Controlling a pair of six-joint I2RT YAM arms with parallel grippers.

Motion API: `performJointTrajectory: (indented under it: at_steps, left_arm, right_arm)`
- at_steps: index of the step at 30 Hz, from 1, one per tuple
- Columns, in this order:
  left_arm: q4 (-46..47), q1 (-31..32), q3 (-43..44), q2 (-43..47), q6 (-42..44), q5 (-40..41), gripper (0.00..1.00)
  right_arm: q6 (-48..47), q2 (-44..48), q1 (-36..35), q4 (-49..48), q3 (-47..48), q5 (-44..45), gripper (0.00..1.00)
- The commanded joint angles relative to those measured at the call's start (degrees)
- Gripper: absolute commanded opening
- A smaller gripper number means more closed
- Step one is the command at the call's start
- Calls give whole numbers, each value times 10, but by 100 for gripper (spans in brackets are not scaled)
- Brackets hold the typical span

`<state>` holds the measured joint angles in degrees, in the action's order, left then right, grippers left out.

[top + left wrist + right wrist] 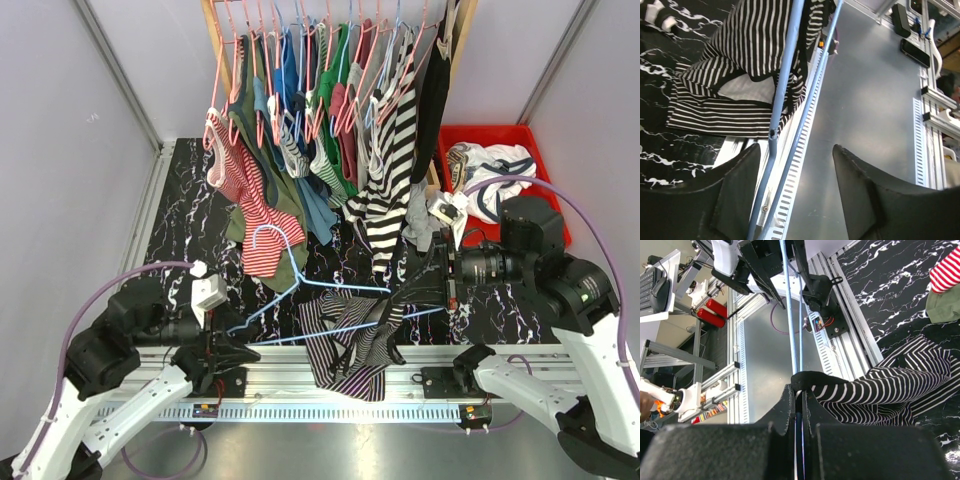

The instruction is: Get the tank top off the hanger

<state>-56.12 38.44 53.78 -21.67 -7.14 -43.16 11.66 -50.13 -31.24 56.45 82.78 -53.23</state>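
A light blue wire hanger (pixel 345 286) is held up above the black marble table's front, its hook toward the back left. The black-and-white striped tank top (pixel 355 350) hangs bunched on its right half and spills over the front rail. My right gripper (pixel 432 285) is at the hanger's right end. In the right wrist view the gripper (pixel 799 389) is shut on the blue wire, with the tank top's (pixel 890 390) black hem lying over its tips. My left gripper (pixel 240 350) is at the left end. There it (pixel 796 146) stands open with the hanger's bars (pixel 782 90) running between the fingers, close to the left one.
A rack of clothes on pink hangers (pixel 330 110) fills the back. A red-and-white striped garment (pixel 250 210) hangs low at the left. A red bin (pixel 490 132) with white clothing sits at the back right. An aluminium rail (pixel 300 385) runs along the front edge.
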Motion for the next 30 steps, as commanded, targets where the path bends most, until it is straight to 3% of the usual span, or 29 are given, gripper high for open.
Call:
performJointTrajectory:
  at_steps: [1,4,8,10,13,15,19,23,26,29,30]
  left_arm:
    - [15,3,24,8,3,30,66]
    - [16,3,16,-1,7,-19,66]
    - [10,7,1,-9,9,-66,60]
    - [6,8,2,-6,12,-70,51]
    - [7,10,-3,-5,8,-94,28]
    - [8,13,-8,-4,5,-102,24]
    - [14,23,-17,-4,-2,-120,33]
    - [9,30,-21,1,-2,-127,57]
    - [7,32,-23,6,-2,-119,59]
    - [7,33,-22,8,-2,-112,21]
    - [5,35,-20,8,0,-106,0]
  right_arm:
    - [-13,17,-1,-12,3,-6,0]
    - [-13,21,-1,-9,6,2,0]
    - [-19,20,-2,-6,17,7,0]
    - [-18,18,-2,-6,23,10,0]
    - [-19,16,-1,-6,32,17,0]
    - [-14,17,-1,-15,34,18,0]
    - [-9,10,-1,-27,46,11,0]
    - [-1,3,-1,-36,55,2,0]
    - [-1,-4,-1,-41,61,-3,0]
    - [-5,-8,-2,-35,63,10,0]
    - [-7,-10,-1,-31,63,12,0]
